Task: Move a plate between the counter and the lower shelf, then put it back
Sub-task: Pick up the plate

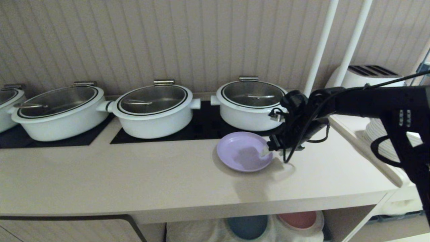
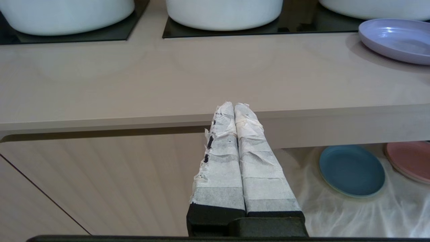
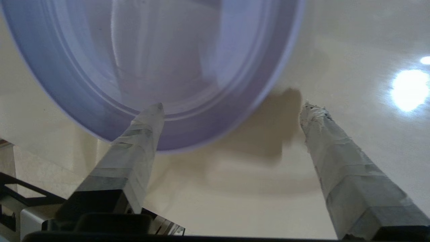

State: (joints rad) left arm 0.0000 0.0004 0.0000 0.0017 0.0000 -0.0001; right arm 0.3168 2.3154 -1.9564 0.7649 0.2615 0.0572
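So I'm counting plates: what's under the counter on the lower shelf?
On the lower shelf, a blue plate and a pink plate lie on wrinkled white cloth. The counter hides the shelf's back part.

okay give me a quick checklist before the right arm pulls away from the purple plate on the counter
1. Plate resting on the counter: ok, it lies flat in front of the rightmost pot.
2. Right hand released: ok, its fingers stand wide apart, nothing between them.
3. Fingers clear of the plate: not ok, one fingertip is over the rim; contact cannot tell.
4. Plate away from the counter's front edge: ok, bare worktop lies in front of it.
5. Left hand out of the way: ok, shut, in front of the counter, far from the plate.
6. Retreat path: cannot tell, the space behind the arm is unseen.
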